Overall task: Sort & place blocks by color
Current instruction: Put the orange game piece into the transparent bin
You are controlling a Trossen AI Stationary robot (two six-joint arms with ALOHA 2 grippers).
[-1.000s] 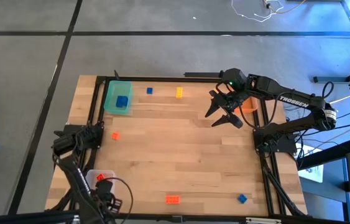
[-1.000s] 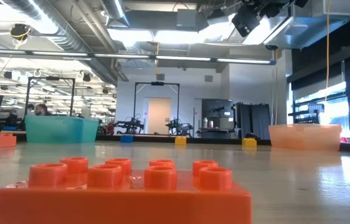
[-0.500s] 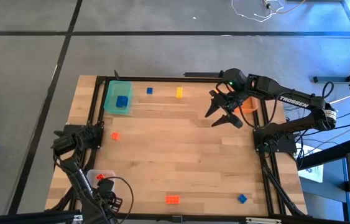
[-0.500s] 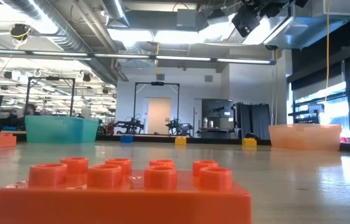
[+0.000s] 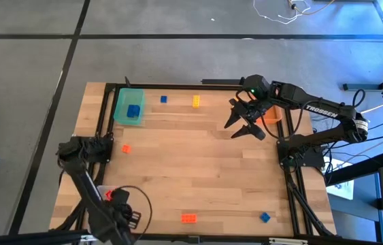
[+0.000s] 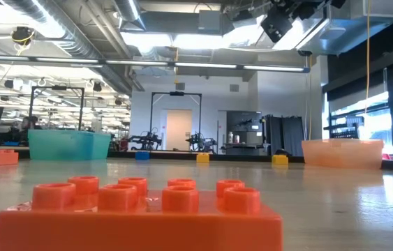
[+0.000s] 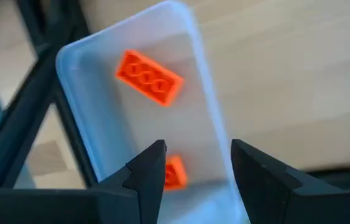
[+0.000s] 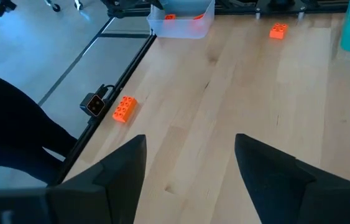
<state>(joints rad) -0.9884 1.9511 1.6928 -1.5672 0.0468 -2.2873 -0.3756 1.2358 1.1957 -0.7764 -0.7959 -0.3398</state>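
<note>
A wooden table (image 5: pixel 191 156) carries scattered blocks (image 5: pixel 188 218) and three trays (image 5: pixel 129 107).

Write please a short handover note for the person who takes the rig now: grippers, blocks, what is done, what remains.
Left gripper: open, empty, above the clear tray holding two red-orange blocks.
Right gripper: open, empty, raised beside the orange tray.
Done: one blue block in the green tray.
Left on the table: small blue block, two yellow blocks, small red-orange block, red-orange block, blue block.

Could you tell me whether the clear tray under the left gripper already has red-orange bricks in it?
Yes, the left wrist view shows two red-orange bricks lying inside the clear tray, below the open left gripper.
</note>
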